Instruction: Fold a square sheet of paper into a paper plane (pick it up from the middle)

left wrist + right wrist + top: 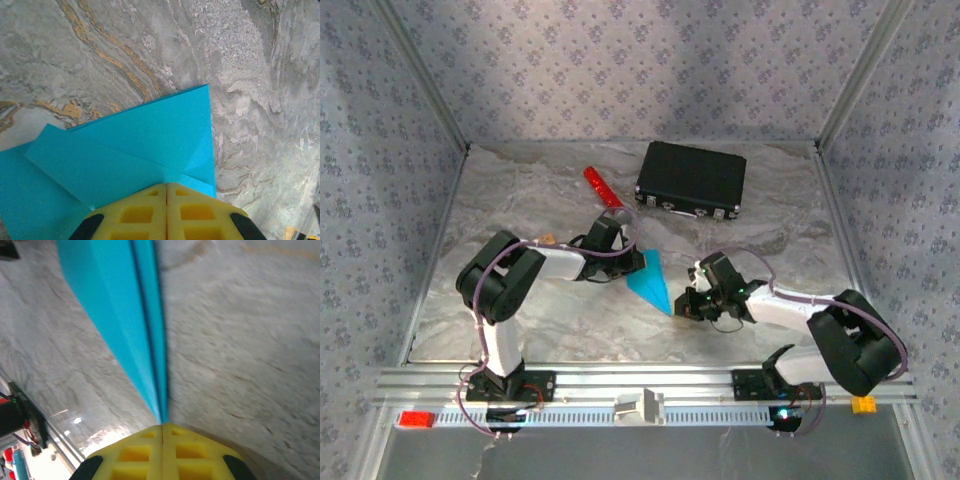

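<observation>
**Top view.** The paper plane sits near the middle of the worktop. It is a slim cyan dart with its broad tail toward 11 o'clock and its point toward 5 o'clock. I have my left claw at the tail, its arm reaching in from 8 o'clock. My right claw is at the point, its arm reaching in from 4 o'clock. From the plane, a black case lies flat at 1 o'clock and a red cylinder at 11 o'clock. Both are well apart from the paper, and the cylinder is just left of the case.

**Left wrist view.** The left claw's yellow pads are pressed together with no gap, pressing down on the tail of the plane. Overlapping cyan flaps spread away from them toward 12 o'clock, with straight fold lines crossing the sheet. Veined grey marble shows around the paper.

**Right wrist view.** The right claw's yellow pads are likewise closed tight, gripping the very tip of the plane. The centre ridge runs from the pads toward 12 o'clock, and the body widens toward 11 o'clock. I cannot tell whether the paper rests on the marble or hangs just above it.
</observation>
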You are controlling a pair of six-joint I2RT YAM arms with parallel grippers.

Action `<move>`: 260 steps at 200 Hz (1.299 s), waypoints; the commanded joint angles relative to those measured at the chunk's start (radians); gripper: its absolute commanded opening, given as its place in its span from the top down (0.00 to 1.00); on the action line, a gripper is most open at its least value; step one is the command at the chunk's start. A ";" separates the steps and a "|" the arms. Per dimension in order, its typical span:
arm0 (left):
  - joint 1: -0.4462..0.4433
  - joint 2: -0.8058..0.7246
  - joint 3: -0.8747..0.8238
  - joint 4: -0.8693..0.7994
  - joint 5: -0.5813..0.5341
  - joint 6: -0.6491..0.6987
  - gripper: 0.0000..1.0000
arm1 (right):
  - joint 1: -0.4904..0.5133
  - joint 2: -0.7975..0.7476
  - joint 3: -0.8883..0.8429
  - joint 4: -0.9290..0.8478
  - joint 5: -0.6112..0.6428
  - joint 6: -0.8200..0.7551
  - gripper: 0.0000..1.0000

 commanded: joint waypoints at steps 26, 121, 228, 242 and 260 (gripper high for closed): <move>0.010 0.036 -0.027 -0.055 -0.046 0.014 0.93 | 0.019 0.096 0.131 0.027 -0.077 -0.018 0.95; 0.010 0.029 -0.033 -0.044 -0.040 0.009 0.93 | 0.034 0.177 -0.005 0.076 -0.058 -0.003 0.93; 0.005 0.027 -0.037 -0.026 -0.030 0.001 0.93 | 0.009 0.092 0.159 0.008 -0.039 -0.006 0.94; 0.005 0.028 -0.039 -0.026 -0.032 0.002 0.93 | 0.011 0.149 0.195 0.042 -0.071 0.006 0.94; 0.004 0.034 -0.033 -0.027 -0.029 0.001 0.92 | 0.016 0.199 0.222 0.104 -0.082 0.035 0.94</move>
